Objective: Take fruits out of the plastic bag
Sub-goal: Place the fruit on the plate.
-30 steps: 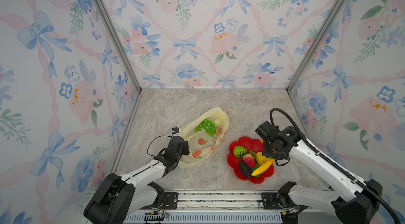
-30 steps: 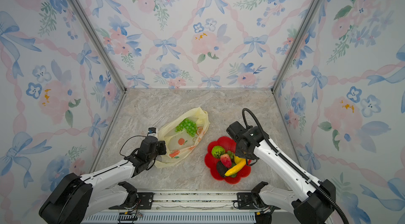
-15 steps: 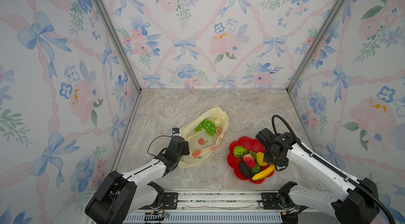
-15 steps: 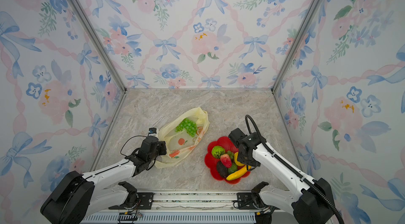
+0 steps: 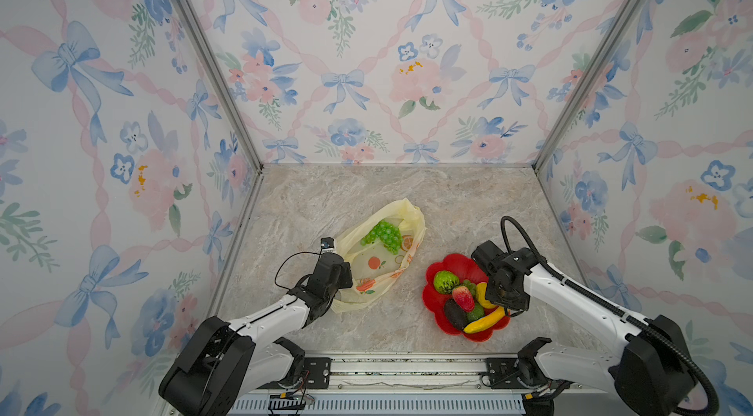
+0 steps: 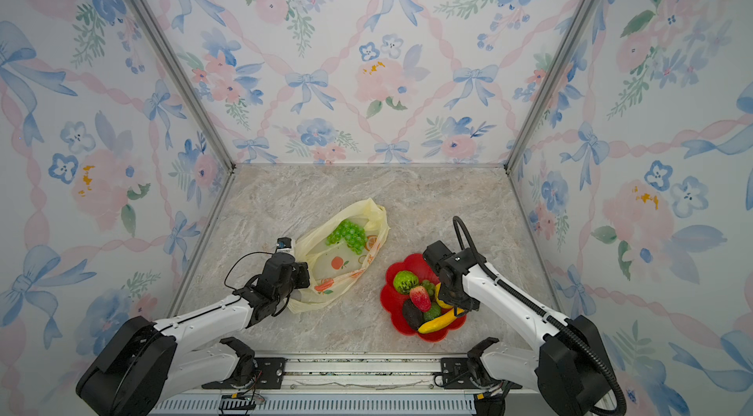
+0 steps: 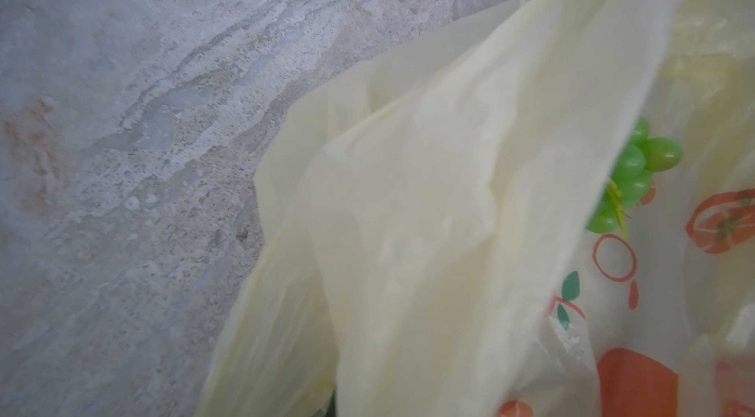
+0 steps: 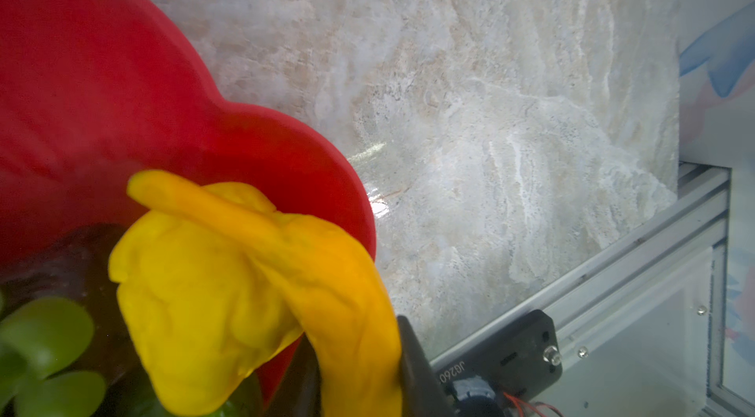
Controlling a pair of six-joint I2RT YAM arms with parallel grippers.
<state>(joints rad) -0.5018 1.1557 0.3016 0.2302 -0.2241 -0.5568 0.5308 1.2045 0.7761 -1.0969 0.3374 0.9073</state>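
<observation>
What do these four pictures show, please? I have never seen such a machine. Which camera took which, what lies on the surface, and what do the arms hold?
These are two white robot arms with two-finger grippers, on a marble tabletop between flowered walls. Two pictures look down from twin cameras side by side; the other two come from a camera on each arm's wrist. On the tabletop lies a pale yellow plastic bag with a green grape bunch inside. Beside it stands a red flower-shaped plate holding a yellow banana, yellow lemon, red strawberry, dark avocado and bumpy green fruit. The left gripper is shut, apparently pinching the bag's edge. The right gripper hangs over the plate, beside banana and lemon; whether it grips anything I cannot tell.
</observation>
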